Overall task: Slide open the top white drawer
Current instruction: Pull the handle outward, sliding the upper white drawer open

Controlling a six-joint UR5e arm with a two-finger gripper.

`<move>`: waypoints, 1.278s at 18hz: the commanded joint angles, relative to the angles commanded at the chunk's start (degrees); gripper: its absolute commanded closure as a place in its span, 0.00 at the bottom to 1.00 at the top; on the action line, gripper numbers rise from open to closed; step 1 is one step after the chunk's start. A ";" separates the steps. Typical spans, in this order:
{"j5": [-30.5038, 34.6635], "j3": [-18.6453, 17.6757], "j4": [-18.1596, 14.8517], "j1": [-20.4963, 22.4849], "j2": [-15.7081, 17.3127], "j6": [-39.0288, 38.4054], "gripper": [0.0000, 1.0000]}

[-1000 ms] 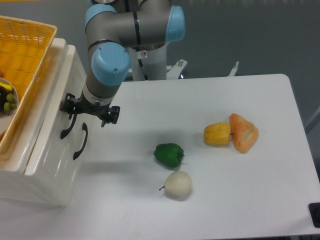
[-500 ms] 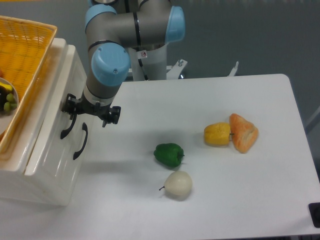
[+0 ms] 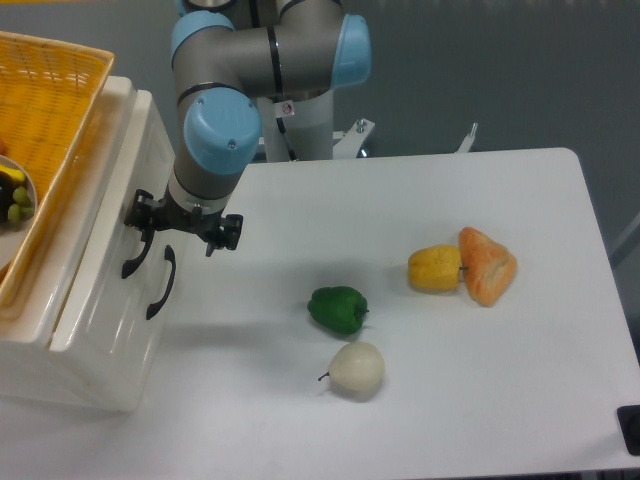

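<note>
Barely anything has moved: the gripper (image 3: pixel 181 222) has crept a touch rightward at the top drawer (image 3: pixel 105 250).

Its jaws stand spread, one by the drawer's upper black handle (image 3: pixel 134 255), the other out over the bench (image 3: pixel 480 380); whether they touch the handle cannot be told. The drawer sits upper in the white cabinet, under the orange basket (image 3: pixel 50 110). A green pepper (image 3: pixel 337 309) lies well apart.
</note>
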 joint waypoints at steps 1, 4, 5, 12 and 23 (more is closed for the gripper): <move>1.32 0.00 -0.09 0.00 0.00 0.00 0.00; 2.12 0.00 -0.09 0.35 -0.09 0.00 0.00; 2.12 0.00 -0.09 0.44 -0.09 0.00 0.00; 2.21 0.09 -0.09 2.37 -0.18 0.35 0.00; 2.21 0.70 -0.18 5.10 -0.09 0.79 0.00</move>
